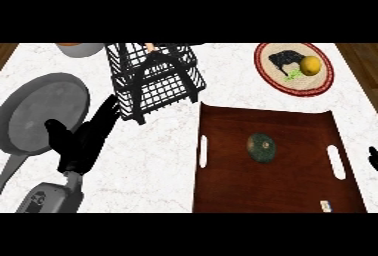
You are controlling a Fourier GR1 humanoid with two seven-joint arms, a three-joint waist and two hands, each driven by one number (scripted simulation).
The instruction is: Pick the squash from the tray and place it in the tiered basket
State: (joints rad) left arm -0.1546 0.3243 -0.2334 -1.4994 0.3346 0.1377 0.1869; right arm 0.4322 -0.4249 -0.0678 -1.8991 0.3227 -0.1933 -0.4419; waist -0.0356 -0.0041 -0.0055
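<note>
**Squash on the tray, hands off it**

At far left lies a grey pan point(40, 112), holding nothing. Beside it, lower left, the left hand point(85, 137) is open, fingers straight and pointing up toward the black wire basket point(155, 80) at upper centre, touching nothing. A bowl point(77, 49) shows at the top left edge. Right of centre the brown tray point(295, 150) holds the dark green squash point(261, 147) near its middle. Upper right, a plate point(294, 67) carries food. The right hand point(373, 157) barely shows at the right edge; its fingers cannot be made out.
</note>
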